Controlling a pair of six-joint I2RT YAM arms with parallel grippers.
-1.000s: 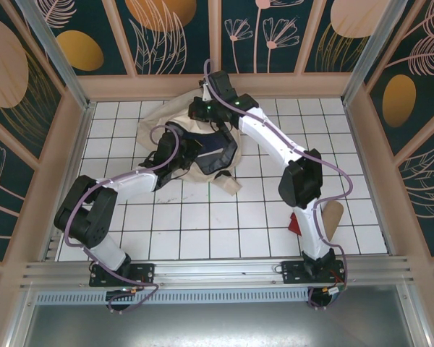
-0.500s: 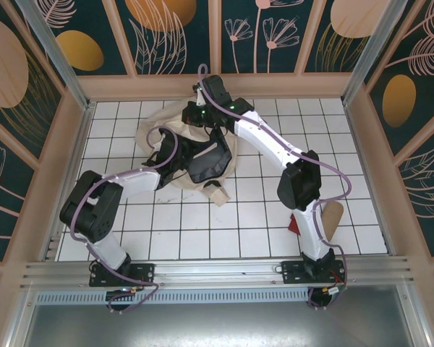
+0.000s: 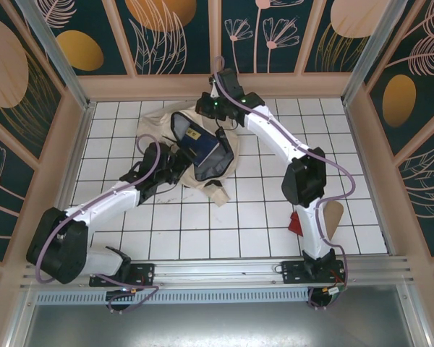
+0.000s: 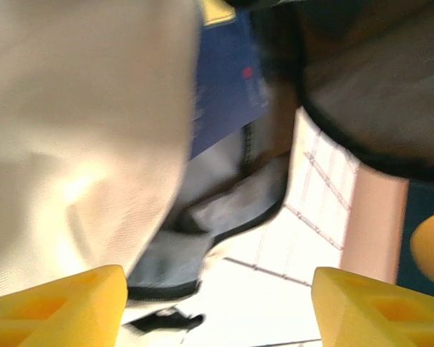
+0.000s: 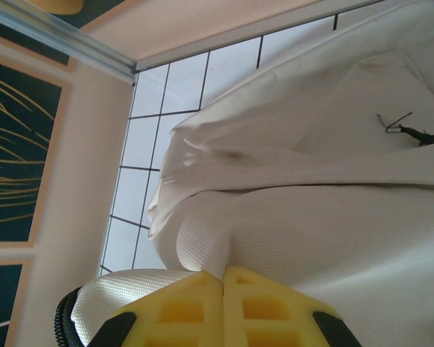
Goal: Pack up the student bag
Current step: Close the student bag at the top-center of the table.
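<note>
Far centre: student bag point(image 3: 158, 120) lying diagonally, mouth open.

The left wrist view is blurred; the bag point(image 4: 79, 144) runs off its left edge and half covers a blue book point(image 4: 228, 87). From above, the right arm point(image 3: 275, 137) hides part of the bag's far side, and a red object point(image 3: 294, 224) behind that arm is too covered to identify.
</note>
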